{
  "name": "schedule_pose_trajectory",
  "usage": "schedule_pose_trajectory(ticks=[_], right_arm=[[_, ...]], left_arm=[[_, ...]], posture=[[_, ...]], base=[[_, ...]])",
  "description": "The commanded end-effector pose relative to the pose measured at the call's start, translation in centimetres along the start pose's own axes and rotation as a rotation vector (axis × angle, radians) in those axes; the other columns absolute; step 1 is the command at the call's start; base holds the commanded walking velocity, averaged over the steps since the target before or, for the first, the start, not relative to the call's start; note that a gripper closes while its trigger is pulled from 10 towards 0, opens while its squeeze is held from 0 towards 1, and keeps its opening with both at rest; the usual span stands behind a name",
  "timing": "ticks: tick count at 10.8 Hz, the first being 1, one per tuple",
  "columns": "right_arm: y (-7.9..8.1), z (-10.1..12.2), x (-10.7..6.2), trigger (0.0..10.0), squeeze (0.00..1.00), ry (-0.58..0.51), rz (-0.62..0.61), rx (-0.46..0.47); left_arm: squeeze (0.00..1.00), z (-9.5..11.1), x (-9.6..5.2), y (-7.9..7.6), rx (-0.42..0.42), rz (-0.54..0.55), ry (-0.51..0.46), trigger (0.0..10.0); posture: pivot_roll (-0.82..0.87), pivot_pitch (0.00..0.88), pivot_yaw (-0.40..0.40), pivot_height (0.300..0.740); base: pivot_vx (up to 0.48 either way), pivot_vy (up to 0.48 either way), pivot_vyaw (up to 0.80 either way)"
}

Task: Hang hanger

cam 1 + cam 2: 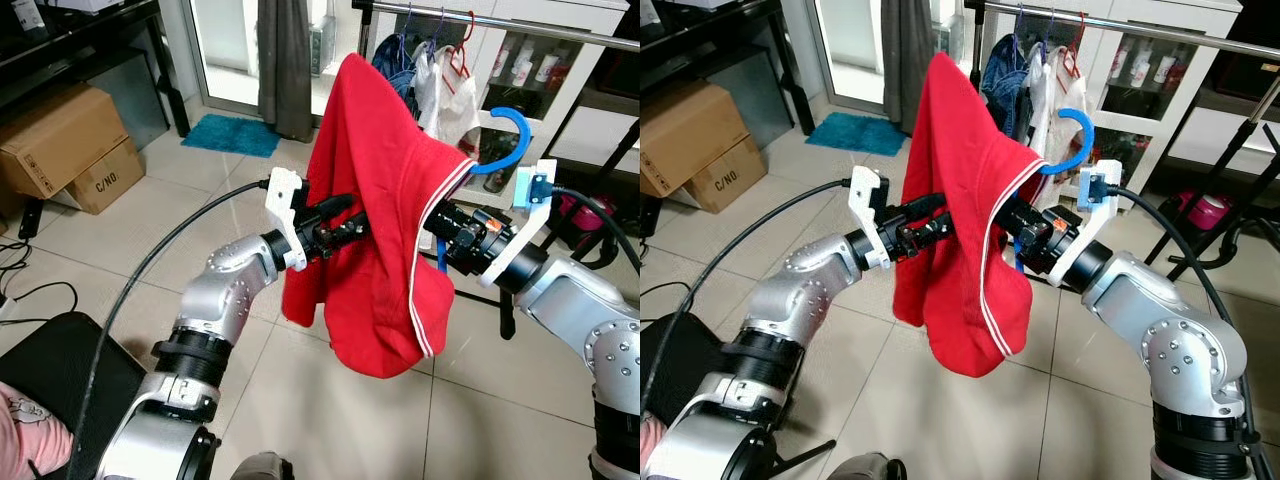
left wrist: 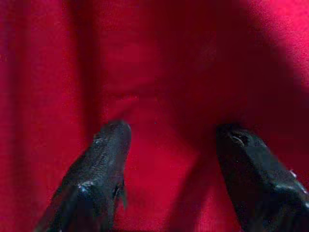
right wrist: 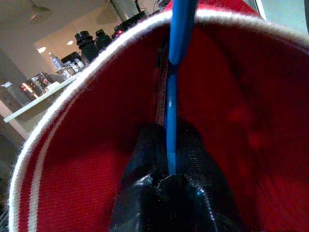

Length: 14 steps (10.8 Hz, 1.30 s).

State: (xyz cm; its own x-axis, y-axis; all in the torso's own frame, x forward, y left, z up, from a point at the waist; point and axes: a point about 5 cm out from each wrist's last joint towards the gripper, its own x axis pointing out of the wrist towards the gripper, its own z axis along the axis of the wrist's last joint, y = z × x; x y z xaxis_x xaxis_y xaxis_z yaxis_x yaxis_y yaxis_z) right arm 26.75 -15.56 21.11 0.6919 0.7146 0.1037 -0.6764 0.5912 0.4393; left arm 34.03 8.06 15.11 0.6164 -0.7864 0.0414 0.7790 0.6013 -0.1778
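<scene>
Carrying step: right end effector (image 3: 169,179) clamped on blue hanger (image 1: 505,140) under red shirt (image 1: 385,250); left end effector (image 2: 169,159) spread against fabric. Next: lift hook to rail (image 1: 520,28), upper right.

Head eyes look down on both arms; wrist cameras sit close against red cloth (image 1: 375,230).

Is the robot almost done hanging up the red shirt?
Partly. Done: the red shirt is already draped over the blue hanger. In hand: the right hand is shut on the hanger's blue stem, and the left hand is open against the red cloth, steadying it. Left: the hook is still off the clothes rail, so the hanger must be lifted up and hooked on beside the other clothes.
</scene>
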Motion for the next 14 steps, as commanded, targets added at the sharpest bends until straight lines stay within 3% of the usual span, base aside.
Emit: schedule_pose_trajectory(ticks=[1,2,4,8,11,14], right_arm=[[1.0,1.0,0.3,10.0,0.00,-0.035,0.047,-0.037],[1.0,1.0,0.4,10.0,0.00,-0.036,0.045,-0.037],[1.0,1.0,0.4,10.0,0.00,-0.036,0.042,-0.037],[1.0,0.9,0.4,10.0,0.00,-0.042,0.041,-0.034],[1.0,0.7,0.5,10.0,0.00,-0.044,0.043,-0.027],[0.5,0.7,0.6,10.0,0.00,-0.039,-0.011,-0.059]], left_arm=[[0.00,0.6,0.4,0.1,0.078,0.029,-0.012,0.0],[0.00,0.7,0.4,-0.2,0.071,0.025,-0.065,0.0],[0.00,0.4,0.4,-0.5,0.093,0.014,-0.080,0.0],[0.00,0.8,0.7,0.9,0.197,0.170,-0.117,0.0],[0.00,0.9,0.9,0.9,0.217,0.173,-0.150,0.0],[0.00,2.0,-0.6,-0.2,0.312,0.116,-0.280,0.0]], posture=[[-0.01,0.000,0.007,0.740],[-0.01,0.000,0.007,0.740],[0.00,0.000,0.007,0.740],[-0.01,0.000,0.014,0.740],[0.00,0.000,0.016,0.740],[0.00,0.000,0.016,0.740]], base=[[0.000,0.000,0.00],[0.000,0.000,0.00],[0.000,0.000,0.00],[0.000,0.000,0.00],[0.000,0.000,0.00],[0.000,0.000,0.00]])
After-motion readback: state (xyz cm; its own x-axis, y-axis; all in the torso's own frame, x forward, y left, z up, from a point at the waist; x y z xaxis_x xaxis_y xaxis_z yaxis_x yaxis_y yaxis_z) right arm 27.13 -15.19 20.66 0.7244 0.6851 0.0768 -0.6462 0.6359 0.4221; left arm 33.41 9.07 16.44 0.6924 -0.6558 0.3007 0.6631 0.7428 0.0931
